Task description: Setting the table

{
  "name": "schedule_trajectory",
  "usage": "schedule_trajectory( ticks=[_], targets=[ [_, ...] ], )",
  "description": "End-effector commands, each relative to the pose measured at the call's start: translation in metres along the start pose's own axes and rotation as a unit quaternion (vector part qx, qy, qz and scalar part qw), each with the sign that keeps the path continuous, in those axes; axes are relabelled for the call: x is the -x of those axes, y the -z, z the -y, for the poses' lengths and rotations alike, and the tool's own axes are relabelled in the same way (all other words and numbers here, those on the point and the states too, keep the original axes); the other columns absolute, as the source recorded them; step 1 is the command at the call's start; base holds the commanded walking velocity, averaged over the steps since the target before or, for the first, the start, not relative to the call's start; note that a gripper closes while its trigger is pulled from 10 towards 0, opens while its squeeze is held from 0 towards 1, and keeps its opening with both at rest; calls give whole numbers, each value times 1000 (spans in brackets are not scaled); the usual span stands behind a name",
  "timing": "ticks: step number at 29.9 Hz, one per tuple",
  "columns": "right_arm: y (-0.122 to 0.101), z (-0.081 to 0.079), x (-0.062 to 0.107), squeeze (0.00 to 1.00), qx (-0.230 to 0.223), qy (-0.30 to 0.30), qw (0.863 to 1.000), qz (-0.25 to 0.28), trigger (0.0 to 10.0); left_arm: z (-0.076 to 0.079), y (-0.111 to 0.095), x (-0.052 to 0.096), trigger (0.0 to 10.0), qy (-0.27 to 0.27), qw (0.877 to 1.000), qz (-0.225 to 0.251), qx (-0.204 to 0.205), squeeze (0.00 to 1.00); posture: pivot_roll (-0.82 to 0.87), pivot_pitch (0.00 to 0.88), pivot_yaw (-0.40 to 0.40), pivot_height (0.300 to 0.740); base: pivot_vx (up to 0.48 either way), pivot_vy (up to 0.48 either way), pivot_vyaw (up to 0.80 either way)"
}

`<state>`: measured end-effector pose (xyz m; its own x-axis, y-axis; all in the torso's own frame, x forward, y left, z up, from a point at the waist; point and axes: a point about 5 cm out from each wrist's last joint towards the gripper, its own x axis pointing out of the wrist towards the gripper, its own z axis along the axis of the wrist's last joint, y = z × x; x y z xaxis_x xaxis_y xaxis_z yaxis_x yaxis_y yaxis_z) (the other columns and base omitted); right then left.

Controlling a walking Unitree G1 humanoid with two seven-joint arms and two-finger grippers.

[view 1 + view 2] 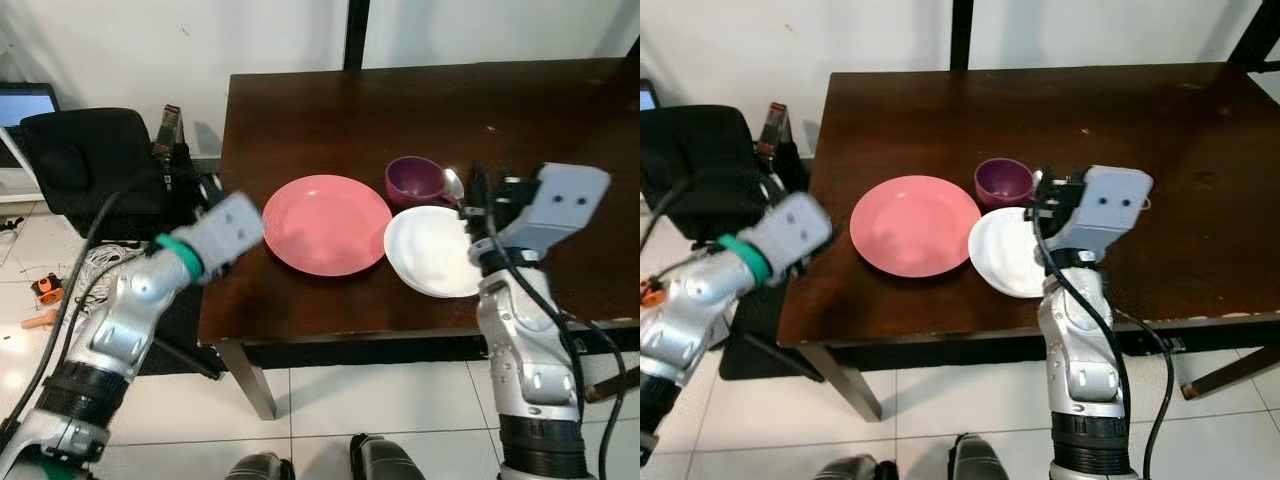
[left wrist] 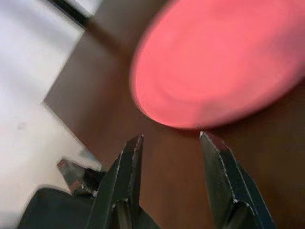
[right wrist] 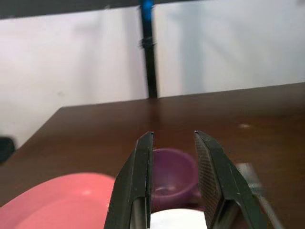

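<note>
- Across the middle of the head views, a dark wooden table carried a pink plate, a white plate just to its right, and a purple cup behind the gap between them.
- A spoon lay just right of the cup, its bowl beside the rim; in the right wrist view it was only a blurred streak at lower right.
- Left of centre in the left eye view, the left gripper was hidden behind its own blurred wrist housing; the left wrist view showed the fingers apart, tips just short of the pink plate's near rim, not touching it.
- At right of centre, the right gripper hung over the white plate's far edge, fingers apart, with the purple cup framed between the tips and beyond them.
- A black chair and cables showed at upper left, on white floor tiles.
</note>
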<state>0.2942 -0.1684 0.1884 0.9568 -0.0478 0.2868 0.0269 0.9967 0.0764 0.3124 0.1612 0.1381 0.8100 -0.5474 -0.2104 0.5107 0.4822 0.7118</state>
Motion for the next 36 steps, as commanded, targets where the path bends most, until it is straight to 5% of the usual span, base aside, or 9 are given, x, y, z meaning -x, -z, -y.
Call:
schedule_trajectory(
  ticks=[1,6,7,8,9,15,16,21,36],
  targets=[
    [5,-4,-1,0,-13,-8,1000,-17,10000,11,6,4,10000,38,998,-2,-45,0,9,23,48,740,0,0,0],
    [5,-6,-2,0,-16,-14,1000,-17,10000,14,5,6,10000,53,997,5,-63,0,12,41,44,740,0,0,0],
    [3,-8,-4,0,-18,-21,999,-17,10000,16,2,8,10000,70,994,19,-84,200,13,46,43,740,0,0,0],
    [3,-8,-4,0,-18,-21,999,-17,10000,16,2,8,10000,70,994,19,-84,200,13,46,43,740,0,0,0],
    [2,-14,-7,0,-20,-32,999,-16,10000,20,-2,10,10000,90,989,39,-112,1000,18,50,46,740,0,0,0],
    [0,-18,-9,0,-25,-38,999,-14,10000,28,-3,4,10000,99,986,54,-125,1000,14,56,43,740,0,0,0],
    [0,-20,-9,0,-27,-39,999,-13,10000,34,-5,-2,10000,102,981,67,-152,24,6,62,43,740,0,0,0],
    [-3,-23,-10,0,-30,-42,999,-9,10000,43,-11,-20,10000,106,963,92,-232,0,2,73,47,740,0,0,0],
    [-9,-28,-12,0,-39,-35,999,1,10000,48,-16,-63,9333,75,939,95,-320,0,-17,121,71,740,0,0,0]
  ],
)
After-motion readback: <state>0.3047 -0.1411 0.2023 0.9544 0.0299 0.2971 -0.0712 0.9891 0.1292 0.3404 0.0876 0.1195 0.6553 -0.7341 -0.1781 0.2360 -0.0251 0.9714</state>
